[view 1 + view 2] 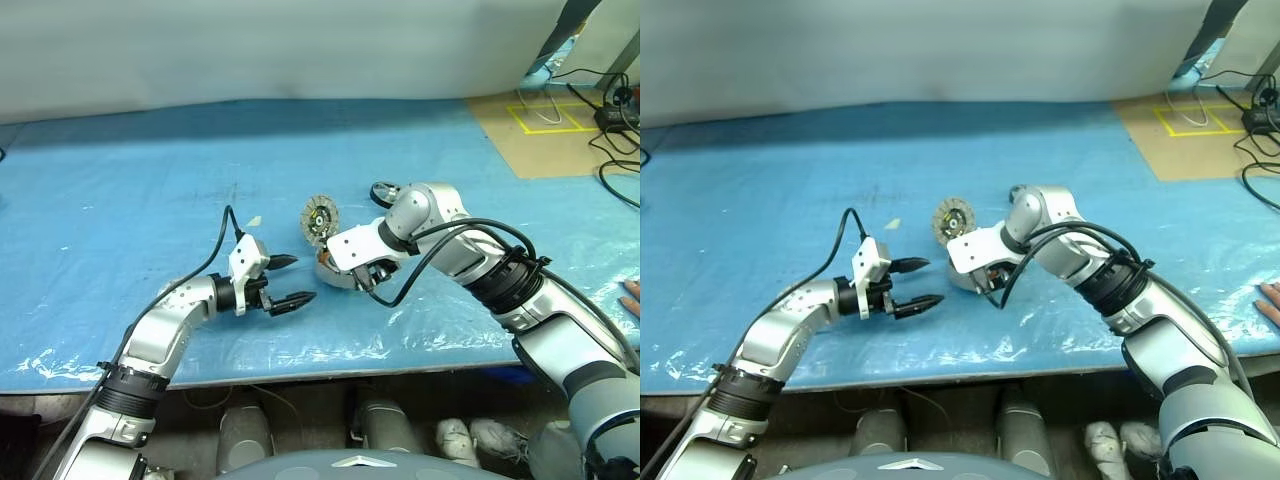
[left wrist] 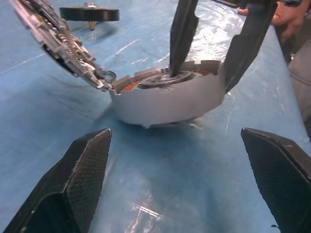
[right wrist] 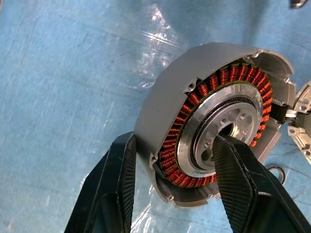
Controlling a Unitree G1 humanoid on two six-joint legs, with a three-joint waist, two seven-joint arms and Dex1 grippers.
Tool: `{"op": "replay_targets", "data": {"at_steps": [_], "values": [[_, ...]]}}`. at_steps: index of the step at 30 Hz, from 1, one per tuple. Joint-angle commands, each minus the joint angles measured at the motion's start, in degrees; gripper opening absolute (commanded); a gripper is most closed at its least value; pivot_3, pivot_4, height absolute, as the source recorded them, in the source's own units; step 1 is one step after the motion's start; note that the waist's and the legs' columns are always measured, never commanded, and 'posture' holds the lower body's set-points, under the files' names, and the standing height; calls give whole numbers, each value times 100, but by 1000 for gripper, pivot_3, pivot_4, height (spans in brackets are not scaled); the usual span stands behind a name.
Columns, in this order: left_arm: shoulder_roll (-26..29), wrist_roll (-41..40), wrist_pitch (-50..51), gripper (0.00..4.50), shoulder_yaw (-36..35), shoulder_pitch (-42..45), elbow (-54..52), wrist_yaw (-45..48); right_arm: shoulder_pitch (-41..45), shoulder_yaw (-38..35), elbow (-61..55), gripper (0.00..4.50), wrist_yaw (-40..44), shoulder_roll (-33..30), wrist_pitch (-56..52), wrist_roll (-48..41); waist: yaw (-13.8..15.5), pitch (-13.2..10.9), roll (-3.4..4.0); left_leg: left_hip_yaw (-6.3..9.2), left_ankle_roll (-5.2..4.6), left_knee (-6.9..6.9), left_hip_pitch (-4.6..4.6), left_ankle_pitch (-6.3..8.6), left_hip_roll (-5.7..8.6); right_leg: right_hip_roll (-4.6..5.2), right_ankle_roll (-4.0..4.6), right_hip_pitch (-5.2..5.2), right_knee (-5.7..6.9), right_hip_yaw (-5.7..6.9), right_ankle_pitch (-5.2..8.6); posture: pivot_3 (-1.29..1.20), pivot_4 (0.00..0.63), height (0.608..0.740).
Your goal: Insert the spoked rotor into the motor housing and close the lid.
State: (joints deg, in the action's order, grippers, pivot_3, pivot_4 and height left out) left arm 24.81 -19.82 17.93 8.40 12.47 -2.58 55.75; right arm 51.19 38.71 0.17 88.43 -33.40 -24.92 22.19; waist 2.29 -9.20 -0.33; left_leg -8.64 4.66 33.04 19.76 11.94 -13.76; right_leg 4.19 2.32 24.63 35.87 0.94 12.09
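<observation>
The motor housing (image 3: 165, 97), a silver-grey can with copper-orange windings (image 3: 221, 77) round a silver hub, sits tilted on the blue sheet. My right gripper (image 3: 175, 141) is shut on it from above, one finger in the hub's centre hole and the other outside the wall. The ribbed lid (image 1: 320, 217) stands tilted just behind the motor housing (image 1: 330, 272), its edge against the can's rim. The black spoked rotor (image 1: 385, 192) lies flat farther back. My left gripper (image 1: 302, 279) hangs open just left of the housing, pointing at it with nothing between its fingers.
A blue plastic sheet (image 1: 150, 180) covers the table, whose front edge runs close below both arms. Cardboard with yellow tape (image 1: 545, 120) and black cables (image 1: 610, 115) lie at the back right. A person's fingers (image 1: 632, 295) rest at the right edge.
</observation>
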Motion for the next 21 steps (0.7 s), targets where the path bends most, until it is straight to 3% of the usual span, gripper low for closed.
{"op": "replay_targets", "data": {"at_steps": [1,5,9,10,13,21], "values": [[92,26,-114,4500,-58,-33,-21,30,-37,241,373,1963,-76,427,-892,136,-15,1,-2,0,0,0,-9,0,0,0,0,-8,0,-2,0,0,150,740],[90,-15,-38,4500,-65,-67,-128,-30,-13,294,490,1963,-154,630,-1306,214,-20,2,-3,0,1,-4,-59,2,-2,-2,2,-49,2,-2,-1,0,150,740],[103,-44,54,4500,-69,-94,-255,-75,-69,298,451,1963,-331,548,-785,232,-19,4,-7,0,1,-4,-71,2,0,-1,1,-58,-1,-5,-1,0,150,740],[109,-58,98,4500,-74,-88,-301,-90,-72,290,444,2673,-337,529,-733,230,-17,4,-7,0,1,-4,-71,2,0,-1,2,-58,-1,-5,-1,0,150,740],[118,-141,378,4500,-96,-6,-568,-217,50,232,515,3581,-353,609,-950,222,2,0,1,0,2,-5,-64,1,2,1,4,-41,-1,-4,-2,0,150,740],[93,-381,1293,4500,-72,287,-1363,-639,599,57,304,3581,-257,866,-1637,-55,5,-1,3,0,24,-12,-13,-12,1,1,5,2,-18,4,-3,0,150,740]]}}
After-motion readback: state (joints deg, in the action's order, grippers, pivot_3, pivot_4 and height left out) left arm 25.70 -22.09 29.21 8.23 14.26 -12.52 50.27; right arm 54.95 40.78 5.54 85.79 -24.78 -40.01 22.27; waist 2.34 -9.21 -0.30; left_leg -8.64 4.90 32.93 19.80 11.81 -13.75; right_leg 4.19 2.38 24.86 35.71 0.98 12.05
